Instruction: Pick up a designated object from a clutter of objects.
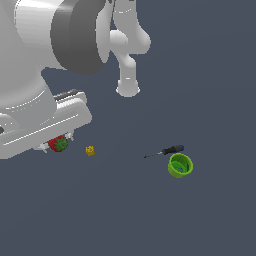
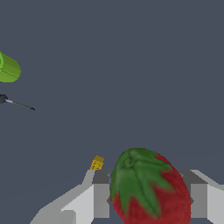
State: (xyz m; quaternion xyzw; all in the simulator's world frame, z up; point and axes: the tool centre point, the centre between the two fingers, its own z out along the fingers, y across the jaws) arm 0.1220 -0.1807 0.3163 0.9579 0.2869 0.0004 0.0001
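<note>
Exterior high, in front of arm; wrist close; both show strawberry.

Small red strawberry with green leafy top, wedged between the grey gripper fingers. Scattered nearby: tiny yellow block close by, dark-handled screwdriver just beside a bright green cup, well apart.

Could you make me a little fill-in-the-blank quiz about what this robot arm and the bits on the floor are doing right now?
1. The hand has its two fingers on either side of the ____.
2. The screwdriver lies right beside the green ____.
3. The small block near the strawberry is coloured ____.
4. The leafy top of the strawberry is coloured ____.

Missing words: strawberry; cup; yellow; green
</note>
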